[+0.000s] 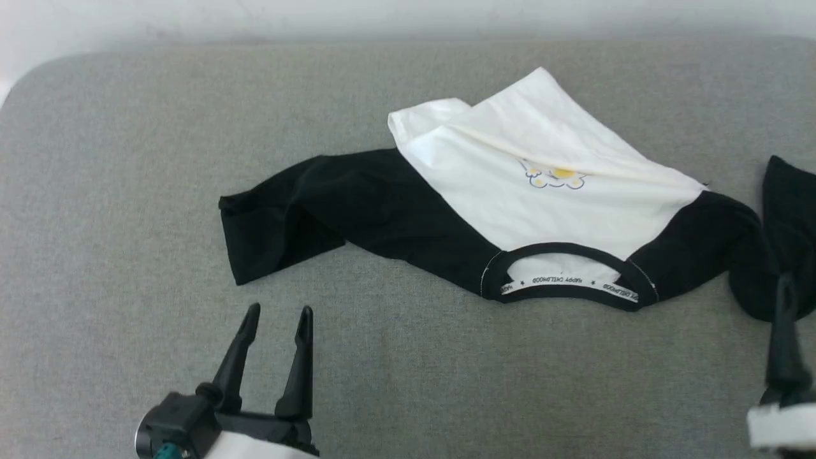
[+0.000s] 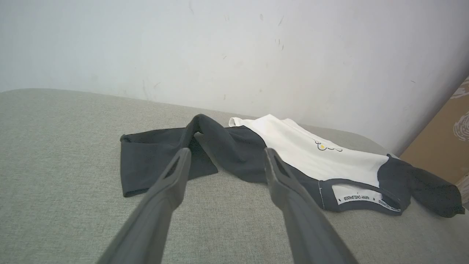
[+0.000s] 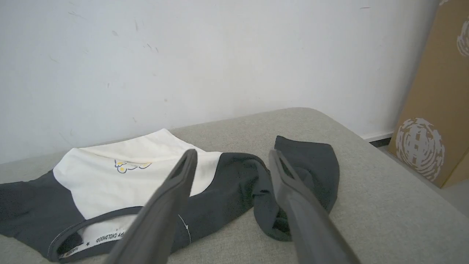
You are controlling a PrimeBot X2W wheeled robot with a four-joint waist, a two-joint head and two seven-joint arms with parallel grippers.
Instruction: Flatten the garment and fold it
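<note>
Two grippers, both with jaws spread and nothing in them. Left gripper (image 1: 280, 312) sits at 7 o'clock in the head view, forearm low, fingers pointing to 12 o'clock over bare grey cushion (image 1: 127, 159), short of the garment (image 1: 510, 191). Right gripper (image 3: 232, 154) is at 4 o'clock in the head view, one dark finger upright at the frame edge, tip just beside the bunched black sleeve (image 1: 758, 255); contact unclear. Garment lies rumpled from centre to 3 o'clock, collar (image 1: 567, 280) facing 6 o'clock, white body folded over toward 12 o'clock, the other sleeve (image 1: 287, 210) stretched to 9 o'clock.
</note>
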